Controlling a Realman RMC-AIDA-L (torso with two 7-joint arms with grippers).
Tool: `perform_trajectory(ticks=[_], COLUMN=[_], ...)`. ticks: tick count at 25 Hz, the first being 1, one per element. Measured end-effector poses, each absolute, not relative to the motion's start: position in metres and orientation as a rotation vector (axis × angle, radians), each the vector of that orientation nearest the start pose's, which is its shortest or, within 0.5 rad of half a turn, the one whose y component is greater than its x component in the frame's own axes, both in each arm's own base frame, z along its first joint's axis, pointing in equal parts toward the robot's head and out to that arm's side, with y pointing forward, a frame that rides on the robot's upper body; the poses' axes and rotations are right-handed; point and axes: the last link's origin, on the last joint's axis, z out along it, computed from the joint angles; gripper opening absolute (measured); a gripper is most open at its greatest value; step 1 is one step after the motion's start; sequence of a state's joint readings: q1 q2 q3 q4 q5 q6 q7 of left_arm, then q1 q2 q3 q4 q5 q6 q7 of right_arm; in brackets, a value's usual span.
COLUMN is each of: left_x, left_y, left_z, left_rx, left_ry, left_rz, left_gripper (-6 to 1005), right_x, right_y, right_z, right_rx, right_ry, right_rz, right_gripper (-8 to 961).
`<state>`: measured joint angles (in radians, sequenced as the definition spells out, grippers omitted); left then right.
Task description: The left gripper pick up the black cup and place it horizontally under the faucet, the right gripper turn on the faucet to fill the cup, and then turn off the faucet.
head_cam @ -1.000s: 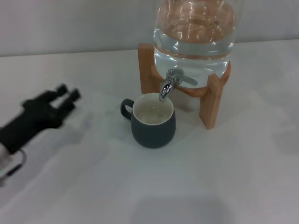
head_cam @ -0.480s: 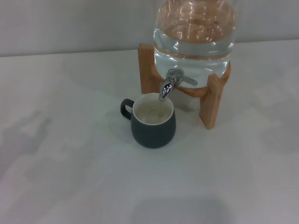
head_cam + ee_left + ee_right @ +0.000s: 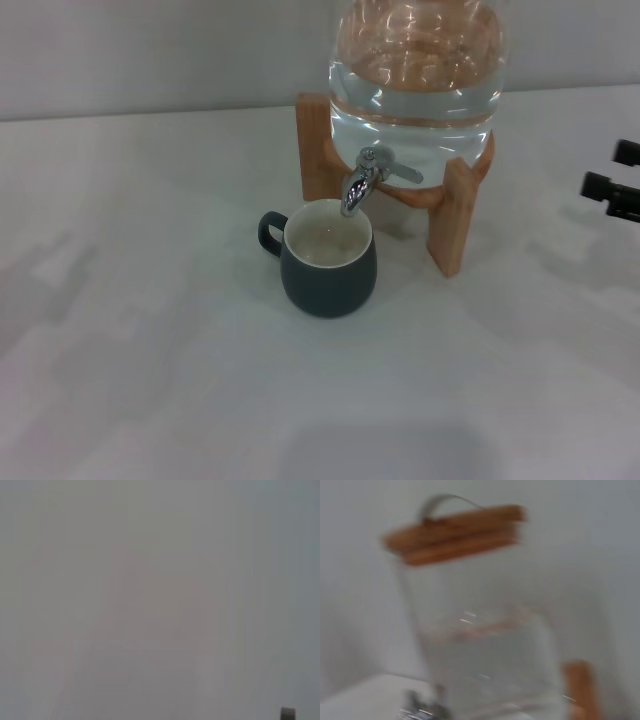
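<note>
You see the black cup [image 3: 329,262] upright on the counter [image 3: 150,350] under the faucet [image 3: 360,184], whose lever points to 3 o'clock toward the right claw [image 3: 612,182], the nearer one, fingers parted, holding nothing.

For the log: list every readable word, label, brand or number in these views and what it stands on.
None: no text shows on the cup, the faucet, the jar, its wooden stand or its lid.
</note>
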<state>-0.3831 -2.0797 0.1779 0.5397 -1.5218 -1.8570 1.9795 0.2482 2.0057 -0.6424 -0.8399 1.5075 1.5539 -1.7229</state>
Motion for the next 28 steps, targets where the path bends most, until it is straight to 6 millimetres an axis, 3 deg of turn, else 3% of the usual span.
perform_trajectory(ticks=[7, 14, 28], left_x=[-0.302, -0.303, -0.305], left_y=[0.285, 0.286, 0.283], left_z=[0.092, 0.091, 0.092], left_rx=[-1.944, -1.941, -1.930], left_ry=[-0.464, -0.471, -0.475], left_rz=[-1.318, -1.311, -1.306], left_gripper=[411, 411, 411], right_x=[0.281, 0.250, 0.225], right_y=[0.294, 0.303, 0.314], right_z=[0.090, 0.062, 0.030], right_rx=[-2.378, -2.480, -2.529], right_ry=[0.543, 0.461, 0.426], right_rz=[0.973, 0.855, 0.756], right_gripper=[840, 840, 840])
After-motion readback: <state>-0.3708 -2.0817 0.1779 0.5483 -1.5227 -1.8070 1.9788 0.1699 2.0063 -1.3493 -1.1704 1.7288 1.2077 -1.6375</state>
